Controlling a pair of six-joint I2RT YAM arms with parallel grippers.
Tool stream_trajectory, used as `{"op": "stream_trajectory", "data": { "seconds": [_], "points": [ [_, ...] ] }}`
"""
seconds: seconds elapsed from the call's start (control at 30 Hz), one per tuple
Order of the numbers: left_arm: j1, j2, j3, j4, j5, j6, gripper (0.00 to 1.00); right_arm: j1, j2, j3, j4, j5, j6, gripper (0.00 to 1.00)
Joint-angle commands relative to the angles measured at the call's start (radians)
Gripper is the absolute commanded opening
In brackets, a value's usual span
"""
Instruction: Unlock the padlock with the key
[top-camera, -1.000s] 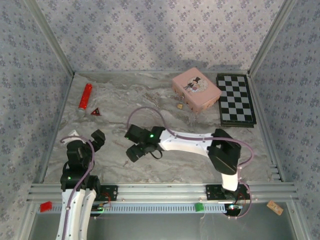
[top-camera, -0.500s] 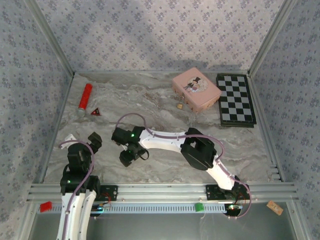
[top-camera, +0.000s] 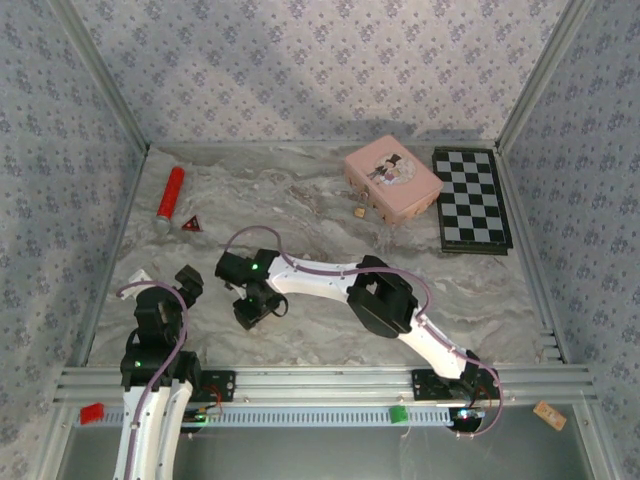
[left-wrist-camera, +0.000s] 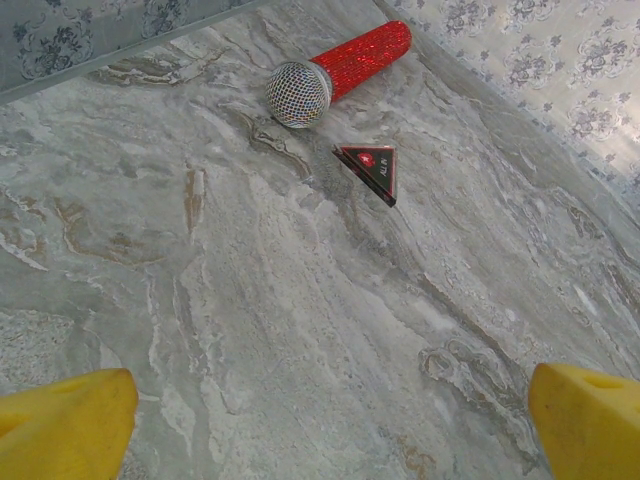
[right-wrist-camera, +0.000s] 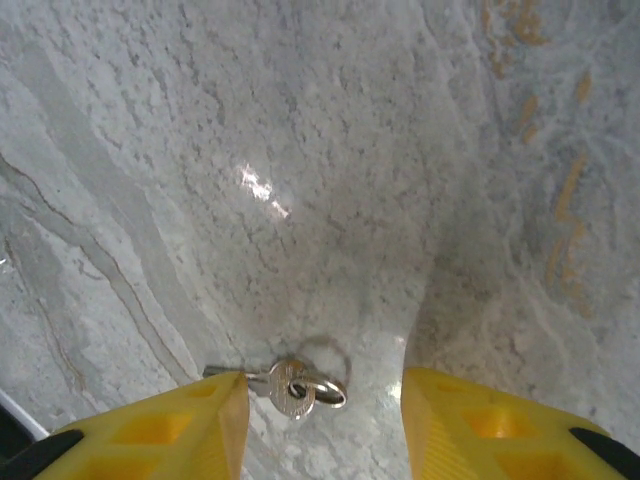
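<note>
Your right tool (right-wrist-camera: 318, 405) hangs low over the marble desk (right-wrist-camera: 330, 150), fingers spread, with the key (right-wrist-camera: 285, 383) on its ring lying flat between them, blade tip just beside one finger. The padlock (top-camera: 359, 212) sits well apart at the far side, just beside the pink box (top-camera: 392, 178). Your left tool (left-wrist-camera: 330, 420), likewise spread and holding nothing, faces the red microphone (left-wrist-camera: 345, 65).

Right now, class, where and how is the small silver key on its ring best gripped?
Probably take the small silver key by its round bow, coming straight down from above: it lies flat on the marble table, its thin blade offering little to pinch. The open right gripper has it between its fingers.
</note>
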Motion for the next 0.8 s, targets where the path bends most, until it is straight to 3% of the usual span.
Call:
{"op": "stream_trajectory", "data": {
  "seconds": [0.0, 0.27, 0.77],
  "points": [
    [-0.009, -0.011, 0.000, 0.003, -0.016, -0.005, 1.00, 0.005, 0.038, 0.055, -0.067, -0.021, -0.002, 0.42],
    [-0.010, -0.009, -0.005, 0.010, -0.016, -0.004, 1.00, 0.001, 0.082, 0.088, -0.110, -0.045, -0.006, 0.30],
    [-0.009, -0.009, -0.008, 0.016, -0.017, -0.005, 1.00, 0.036, 0.149, 0.201, -0.210, 0.010, -0.031, 0.31]
  ]
}}
